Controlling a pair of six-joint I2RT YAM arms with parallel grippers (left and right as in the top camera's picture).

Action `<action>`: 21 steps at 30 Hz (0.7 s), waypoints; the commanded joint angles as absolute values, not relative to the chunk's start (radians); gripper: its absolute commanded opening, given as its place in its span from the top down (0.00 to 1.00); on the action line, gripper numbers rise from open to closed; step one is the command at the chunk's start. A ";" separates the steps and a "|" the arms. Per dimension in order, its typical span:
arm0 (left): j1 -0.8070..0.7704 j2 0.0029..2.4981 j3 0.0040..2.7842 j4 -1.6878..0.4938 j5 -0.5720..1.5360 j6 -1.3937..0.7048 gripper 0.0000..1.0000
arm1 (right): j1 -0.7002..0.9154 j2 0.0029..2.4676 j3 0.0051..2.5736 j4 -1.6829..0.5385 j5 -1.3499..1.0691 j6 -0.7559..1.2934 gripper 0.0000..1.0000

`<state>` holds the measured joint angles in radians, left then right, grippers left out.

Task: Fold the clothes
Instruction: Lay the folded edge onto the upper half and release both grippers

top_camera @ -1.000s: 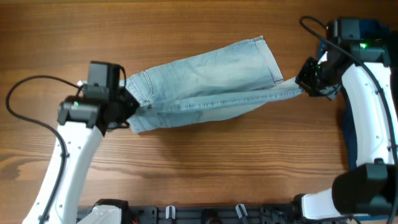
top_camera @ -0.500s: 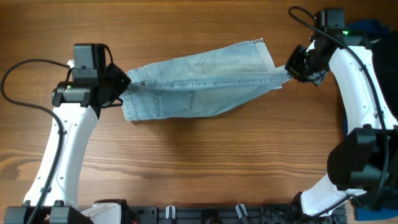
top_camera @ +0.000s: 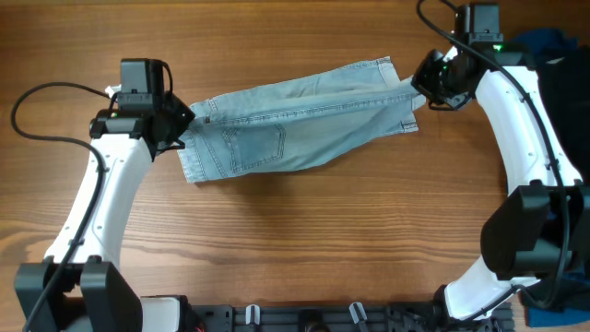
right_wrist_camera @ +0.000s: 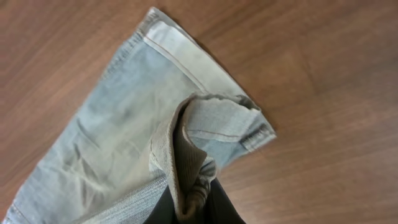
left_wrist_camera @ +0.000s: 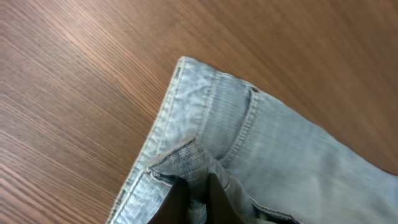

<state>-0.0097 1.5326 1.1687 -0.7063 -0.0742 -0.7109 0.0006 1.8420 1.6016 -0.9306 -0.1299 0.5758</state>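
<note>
The clothes (top_camera: 295,124), a pair of light blue faded jeans, lie stretched lengthwise across the middle of the wooden table, folded along their length. At the left end my left gripper (top_camera: 182,129) is shut on the waistband, and the left wrist view shows denim (left_wrist_camera: 249,137) pinched between the dark fingers (left_wrist_camera: 217,202). At the right end my right gripper (top_camera: 422,85) is shut on a hemmed cuff. In the right wrist view the cuff fabric (right_wrist_camera: 205,124) bunches up between the fingers (right_wrist_camera: 224,208), with the other cuff (right_wrist_camera: 180,56) flat on the table.
A dark blue garment (top_camera: 544,41) and a black one (top_camera: 570,83) sit at the far right edge, behind the right arm. Bare wooden table (top_camera: 295,240) extends in front of the jeans. Black cables (top_camera: 37,101) loop off both arms.
Both grippers have carried the upper jeans layer away from the front edge, laying it over the lower one. The right gripper moved up and left; the left one tightened on the waistband.
</note>
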 commanded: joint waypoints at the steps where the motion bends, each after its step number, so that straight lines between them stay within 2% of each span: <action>1: 0.023 1.547 1.192 -0.706 -0.197 -0.688 0.96 | -0.004 1.868 1.630 -0.917 -0.025 0.615 0.96; 6: 0.023 1.549 1.192 -0.691 -0.255 -0.688 0.96 | -0.001 1.884 1.630 -0.965 -0.019 0.693 0.96; 12: 0.025 1.551 1.192 -0.670 -0.270 -0.689 0.96 | -0.001 1.905 1.630 -0.922 -0.012 0.710 0.96; 15: 0.025 1.559 1.192 -0.669 -0.271 -0.712 0.92 | 0.003 1.948 1.630 -0.878 -0.012 0.708 0.96; 21: 0.025 1.576 1.192 -0.637 -0.271 -0.714 0.94 | 0.006 2.001 1.630 -0.728 -0.027 0.707 0.96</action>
<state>-0.0097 1.5562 1.1687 -0.6575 -0.1375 -0.7155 0.0277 1.9762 1.6054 -0.7815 -0.1223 0.6922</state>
